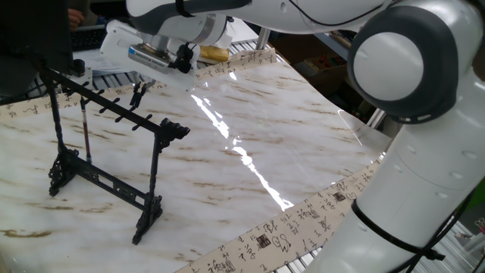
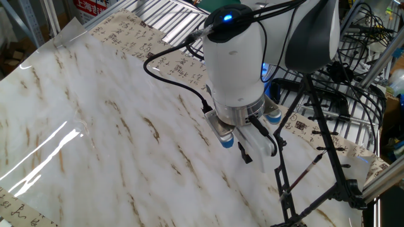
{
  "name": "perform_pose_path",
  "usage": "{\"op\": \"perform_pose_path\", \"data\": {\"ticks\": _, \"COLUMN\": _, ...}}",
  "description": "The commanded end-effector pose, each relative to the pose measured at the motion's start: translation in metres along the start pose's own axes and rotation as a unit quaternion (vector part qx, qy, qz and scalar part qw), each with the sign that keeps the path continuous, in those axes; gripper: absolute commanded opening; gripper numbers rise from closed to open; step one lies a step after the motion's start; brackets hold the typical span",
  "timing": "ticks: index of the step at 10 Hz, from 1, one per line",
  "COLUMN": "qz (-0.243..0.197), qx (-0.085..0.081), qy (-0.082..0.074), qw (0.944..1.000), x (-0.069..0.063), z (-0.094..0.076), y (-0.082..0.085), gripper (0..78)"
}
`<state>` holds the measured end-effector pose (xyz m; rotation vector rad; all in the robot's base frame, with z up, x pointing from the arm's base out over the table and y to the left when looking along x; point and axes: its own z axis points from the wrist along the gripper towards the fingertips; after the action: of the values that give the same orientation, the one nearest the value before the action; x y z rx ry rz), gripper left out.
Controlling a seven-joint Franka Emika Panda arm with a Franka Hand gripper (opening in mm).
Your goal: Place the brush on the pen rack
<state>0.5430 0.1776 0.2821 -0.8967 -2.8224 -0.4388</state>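
Note:
The black pen rack (image 1: 155, 163) stands at the left of the marble sheet; it also shows at the right edge of the other fixed view (image 2: 329, 153). The thin dark brush (image 1: 86, 130) hangs upright from the rack's top bar near its left upright. In the other fixed view the brush (image 2: 307, 171) hangs slanted under the bar. My gripper (image 1: 139, 92) hovers just behind and above the top bar, apart from the brush. Its dark fingers look open and hold nothing. It also shows in the other fixed view (image 2: 260, 150).
A glossy marble-patterned sheet (image 1: 250, 144) with calligraphy-print borders covers the table. A metal slatted surface (image 2: 158, 22) lies beyond it. Cables and black tubing (image 2: 353, 69) crowd the area behind the rack. A yellow object (image 1: 216, 53) lies at the far edge.

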Motion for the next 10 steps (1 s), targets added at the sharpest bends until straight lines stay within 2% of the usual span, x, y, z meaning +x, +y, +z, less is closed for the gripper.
{"op": "perform_pose_path", "data": {"ticks": 1, "qz": -0.341, "qx": 0.153, "qy": -0.061, "qw": 0.9255, "x": -0.083, "z": -0.048, "y": -0.044, "gripper": 1.8}}
{"op": "perform_pose_path", "data": {"ticks": 4, "qz": -0.346, "qx": 0.155, "qy": -0.067, "qw": 0.9229, "x": -0.083, "z": -0.05, "y": -0.046, "gripper": 1.8}}
{"op": "perform_pose_path", "data": {"ticks": 6, "qz": -0.37, "qx": 0.157, "qy": -0.075, "qw": 0.9128, "x": -0.086, "z": -0.05, "y": -0.051, "gripper": 1.8}}
{"op": "perform_pose_path", "data": {"ticks": 8, "qz": -0.393, "qx": 0.151, "qy": -0.077, "qw": 0.904, "x": -0.094, "z": -0.048, "y": -0.059, "gripper": 1.8}}
{"op": "perform_pose_path", "data": {"ticks": 10, "qz": -0.397, "qx": 0.145, "qy": -0.075, "qw": 0.9033, "x": -0.103, "z": -0.045, "y": -0.068, "gripper": 1.8}}
